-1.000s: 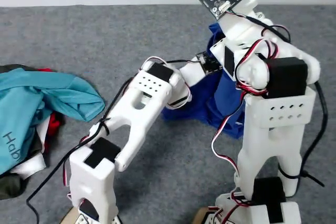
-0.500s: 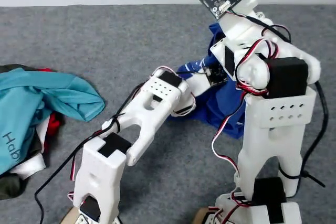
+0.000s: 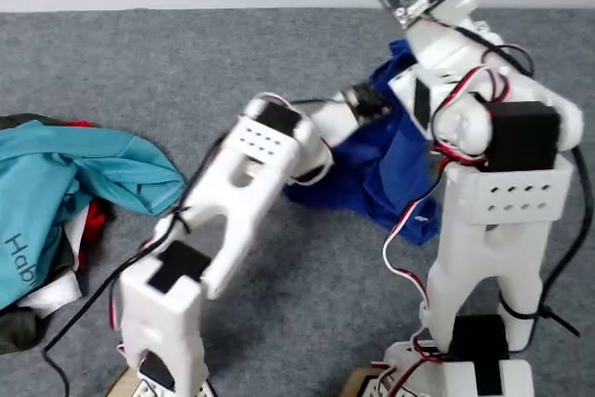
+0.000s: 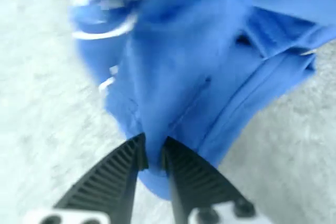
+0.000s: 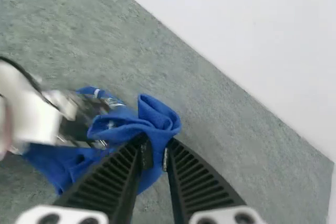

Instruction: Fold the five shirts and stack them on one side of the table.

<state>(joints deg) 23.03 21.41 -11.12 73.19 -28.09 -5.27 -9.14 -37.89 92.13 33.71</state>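
The left gripper [image 4: 153,153] and the right gripper [image 5: 154,149] each pinch a fold of the crumpled blue fabric shirt [image 3: 372,166] between their narrowed jaws.

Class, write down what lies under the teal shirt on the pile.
Under the teal shirt, bits of red cloth, white cloth and dark cloth poke out; their remaining parts are covered.

Blue shirt [image 3: 376,174]; teal/red/white, poss. olive pile [image 3: 56,183]; grey table [image 3: 232,72].
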